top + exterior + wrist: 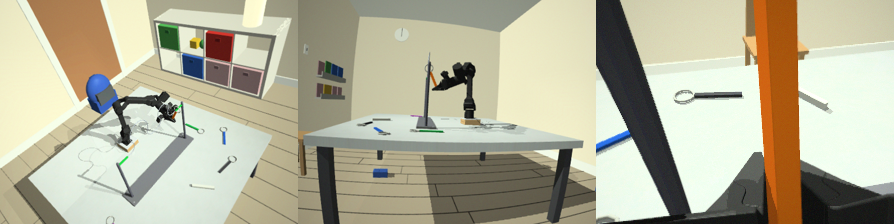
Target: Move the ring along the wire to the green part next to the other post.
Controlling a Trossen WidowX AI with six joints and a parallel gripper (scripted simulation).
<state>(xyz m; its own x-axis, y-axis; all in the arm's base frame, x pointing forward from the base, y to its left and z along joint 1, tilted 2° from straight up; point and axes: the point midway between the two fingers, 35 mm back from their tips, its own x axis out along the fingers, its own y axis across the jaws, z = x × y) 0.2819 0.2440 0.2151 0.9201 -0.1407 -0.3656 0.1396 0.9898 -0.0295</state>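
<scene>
One view, exterior, shows a wall clock point(401, 34); gripper point(174, 119) point(434, 88) point(767, 159) grasps orange handle point(174, 115) point(433, 79) point(781, 110).

On the worktop point(157, 194) point(450, 144) point(716, 150) lie wands with ring ends: a green one point(192, 126) point(430, 131), a blue one point(224, 138) point(378, 129) point(612, 141) and a black one point(224, 166) point(367, 123) point(718, 95), near a pale bar point(202, 186) point(381, 119) point(814, 99). A white cube shelf point(161, 60) holds green point(168, 37), red point(219, 47), blue point(193, 67) and pink bins point(217, 72). A round clock point(401, 34) hangs on the wall; a blue block point(380, 173) sits on the floor.

In the wrist view, the orange handle's point(781, 100) top is cut off.
</scene>
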